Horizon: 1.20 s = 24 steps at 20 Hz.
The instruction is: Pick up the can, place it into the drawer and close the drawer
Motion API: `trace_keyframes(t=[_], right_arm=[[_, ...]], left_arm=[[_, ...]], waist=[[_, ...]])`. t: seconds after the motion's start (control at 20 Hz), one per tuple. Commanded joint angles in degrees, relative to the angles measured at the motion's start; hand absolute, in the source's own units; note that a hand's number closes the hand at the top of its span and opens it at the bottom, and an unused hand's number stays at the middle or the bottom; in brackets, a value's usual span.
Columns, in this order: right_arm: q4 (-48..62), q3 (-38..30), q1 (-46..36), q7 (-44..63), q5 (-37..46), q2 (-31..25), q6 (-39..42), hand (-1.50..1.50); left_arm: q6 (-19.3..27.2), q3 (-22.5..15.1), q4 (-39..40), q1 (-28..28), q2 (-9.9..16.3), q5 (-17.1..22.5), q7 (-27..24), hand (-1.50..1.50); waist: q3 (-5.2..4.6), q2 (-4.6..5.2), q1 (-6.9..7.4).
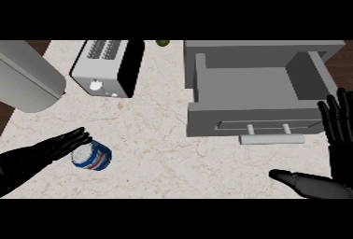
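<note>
A blue can (92,156) with a silver top and a red-and-white label stands on the marble counter at the lower left. My left hand (43,154) comes in from the left edge, its straight fingers reaching the can's left side and top rim; nothing is curled round the can. The grey drawer (207,112) at the upper right is pulled open, its inside bare, with a pale handle (271,139) on its front. My right hand (338,154) stands open at the right edge, fingers pointing up beside the drawer's front corner, thumb stretched out to the left.
A white and black toaster (107,67) sits at the back left of the counter. A large grey cylinder (27,77) lies at the far left edge. A small green thing (163,42) peeks in at the top, to the right of the toaster.
</note>
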Motion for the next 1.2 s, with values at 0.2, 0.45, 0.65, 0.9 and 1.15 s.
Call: trace_keyframes(t=[0.2,0.45,0.65,0.9,1.15], right_arm=[[1.0,-5.5,3.1,1.0,-4.1,-2.6,2.2,-1.5],[-4.2,-8.6,10.1,0.2,-9.0,-3.6,6.1,-1.5],[-1.3,-10.7,12.3,-4.7,-11.2,-3.7,9.8,-1.5],[-5.0,-13.1,15.3,-1.8,-14.1,-4.8,11.9,-1.5],[-4.6,-17.0,18.1,-3.7,-17.9,-5.8,15.5,-1.5]], left_arm=[[-25.5,13.1,20.5,-2.7,16.8,13.8,-6.0,-1.5],[-28.5,12.3,27.2,-7.5,19.9,17.6,-3.1,-1.5],[-30.3,10.9,32.3,-7.5,21.5,22.6,-0.4,-1.5],[-26.2,5.0,35.4,-10.6,23.2,29.1,5.3,-1.5],[-26.7,-1.1,38.3,-12.7,24.6,37.2,9.9,-1.5]], waist=[[0.15,-0.26,0.75],[0.18,-0.38,0.02],[0.19,-0.36,0.22],[0.2,-0.34,-0.23],[0.21,-0.37,-0.25]])
